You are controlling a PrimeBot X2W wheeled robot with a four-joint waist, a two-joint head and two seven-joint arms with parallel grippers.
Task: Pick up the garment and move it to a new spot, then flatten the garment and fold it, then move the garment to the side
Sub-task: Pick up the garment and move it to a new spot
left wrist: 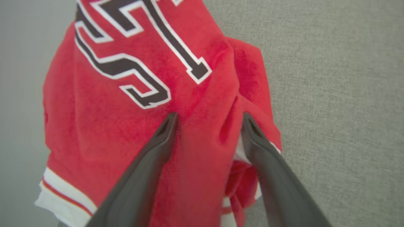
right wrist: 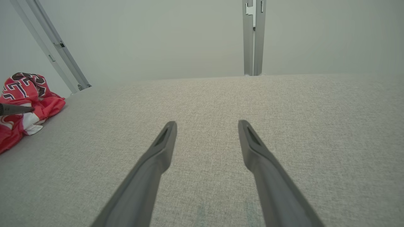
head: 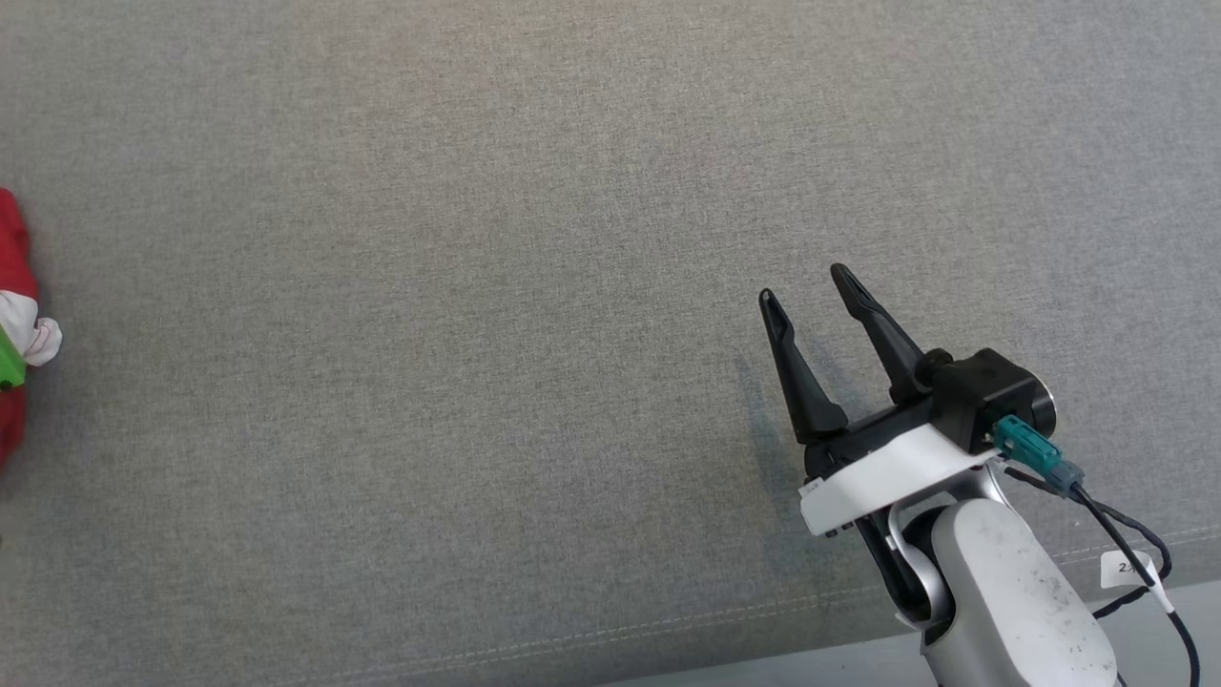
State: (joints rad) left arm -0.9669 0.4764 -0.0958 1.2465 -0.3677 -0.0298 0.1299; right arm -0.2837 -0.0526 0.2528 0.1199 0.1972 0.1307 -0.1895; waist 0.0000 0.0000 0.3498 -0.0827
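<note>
**Garment and progress.** The garment (left wrist: 104, 132), a red jersey with black, white-edged lettering and a striped white-and-red hem, lies bunched at the far left of the grey fabric-topped desk (head: 534, 286). In the head view it is a sliver at the left margin. It is neither lifted, flattened nor folded, so by judgement the first step, the pick-up, is only being set up. The move, the flattening, the fold and the final shift aside all remain.

**Orientation.** The heap appears elongated from near to far along the desk's left edge. In the left wrist view the hem lies toward the wrist and the lettering away from it. Where the collar points cannot be told, as the cloth is crumpled.

**Left hand.** The left hand (left wrist: 209, 121) is spread wide, its two fingers astride a raised fold of red cloth. No grip is closed on it, and contact cannot be told.

**Right hand.** The right hand (head: 806, 284) is likewise spread and empty. It is over bare desk at the near right, well apart from the garment.

**Background.** Metal frame posts (right wrist: 253, 37) stand beyond the desk's far edge.
</note>
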